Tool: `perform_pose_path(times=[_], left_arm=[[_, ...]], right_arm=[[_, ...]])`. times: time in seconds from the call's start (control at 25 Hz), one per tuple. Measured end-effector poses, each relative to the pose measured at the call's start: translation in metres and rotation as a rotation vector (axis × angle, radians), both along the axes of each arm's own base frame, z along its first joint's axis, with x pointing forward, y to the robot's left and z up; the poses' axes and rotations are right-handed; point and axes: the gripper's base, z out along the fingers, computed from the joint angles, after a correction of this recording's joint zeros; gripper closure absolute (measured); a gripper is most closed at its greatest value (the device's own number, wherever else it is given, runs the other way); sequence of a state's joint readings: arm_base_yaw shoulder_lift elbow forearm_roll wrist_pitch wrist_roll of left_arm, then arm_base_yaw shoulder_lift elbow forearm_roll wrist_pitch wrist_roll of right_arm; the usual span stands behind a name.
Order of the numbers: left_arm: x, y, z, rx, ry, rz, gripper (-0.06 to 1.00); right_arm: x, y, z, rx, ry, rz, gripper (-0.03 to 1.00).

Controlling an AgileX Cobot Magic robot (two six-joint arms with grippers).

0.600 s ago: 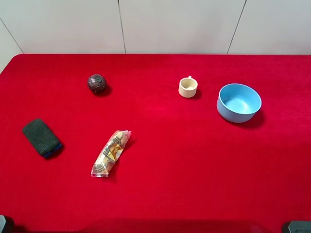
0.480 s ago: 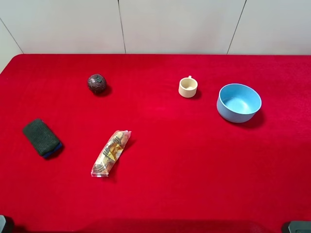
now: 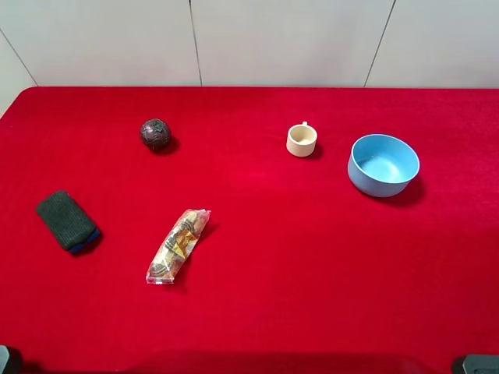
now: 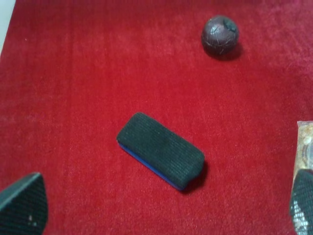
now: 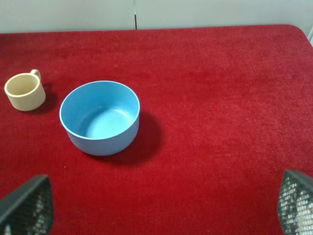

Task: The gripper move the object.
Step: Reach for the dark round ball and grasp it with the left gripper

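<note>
Ball: you'll find the maroon ball [image 3: 155,134] on the red table [image 3: 312,280], left of the middle and towards the back wall, with nothing touching it.
Left gripper: your left gripper [image 4: 161,208] has its fingers spread wide and holds nothing (only the tips show); the dark sponge [image 4: 160,149] lies between it and the ball.
Right gripper: your right gripper [image 5: 161,205] is also spread and empty, facing the blue bowl [image 5: 100,117] and the cream cup [image 5: 24,91].
Neighbours: the snack packet [image 3: 178,245] lies well apart from the ball.
</note>
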State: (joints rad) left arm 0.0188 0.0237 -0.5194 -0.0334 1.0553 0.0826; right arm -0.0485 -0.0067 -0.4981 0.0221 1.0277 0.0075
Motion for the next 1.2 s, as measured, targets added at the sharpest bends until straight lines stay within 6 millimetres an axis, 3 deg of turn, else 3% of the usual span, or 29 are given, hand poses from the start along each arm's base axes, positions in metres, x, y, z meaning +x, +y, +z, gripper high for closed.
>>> perform_pose_path(times=[0.24,0.68,1.2], left_arm=[[0.02,0.0,0.024,-0.002,0.078,0.0,-0.04],[0.086,0.002,0.06,-0.008,0.281,0.002,-0.04],[0.179,0.003,0.063,-0.015,0.509,0.003,-0.03]], right_arm=[[0.0,0.0,0.0,0.0,0.0,0.0,0.27],[0.0,0.0,0.0,0.0,0.0,0.0,0.27],[0.0,0.0,0.0,0.0,0.0,0.0,0.27]])
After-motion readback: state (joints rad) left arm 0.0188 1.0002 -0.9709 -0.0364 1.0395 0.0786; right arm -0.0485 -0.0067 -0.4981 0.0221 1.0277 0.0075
